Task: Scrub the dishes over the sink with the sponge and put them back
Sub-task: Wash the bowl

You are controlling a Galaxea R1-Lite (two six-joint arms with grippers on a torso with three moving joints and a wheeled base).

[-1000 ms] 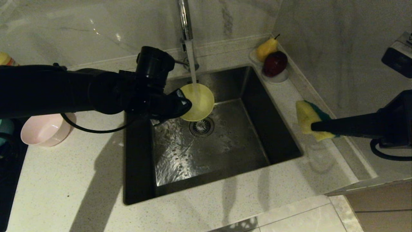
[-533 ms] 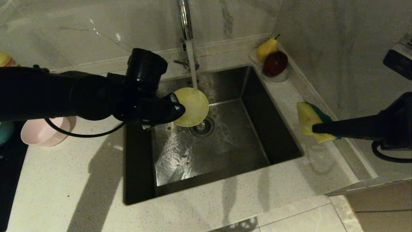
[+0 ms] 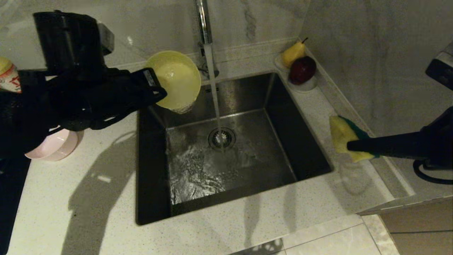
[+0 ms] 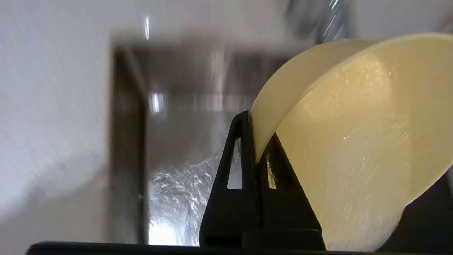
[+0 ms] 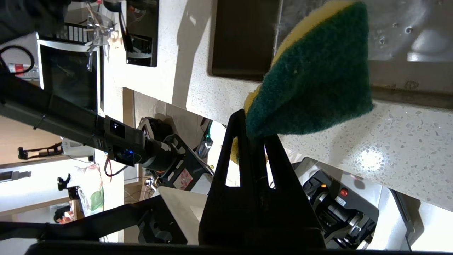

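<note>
Both grippers clenched | left gripper (image 3: 157, 92) lifted yellow bowl (image 3: 176, 82) from stream | sponge (image 3: 345, 136) unmoved

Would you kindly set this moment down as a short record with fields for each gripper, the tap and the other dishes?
left gripper: shut on the yellow bowl, raised at the sink's back-left corner
right gripper: shut on the sponge, above the counter right of the sink
tap: running, stream falling onto the drain strainer
pink bowl: on the counter left of the sink
</note>
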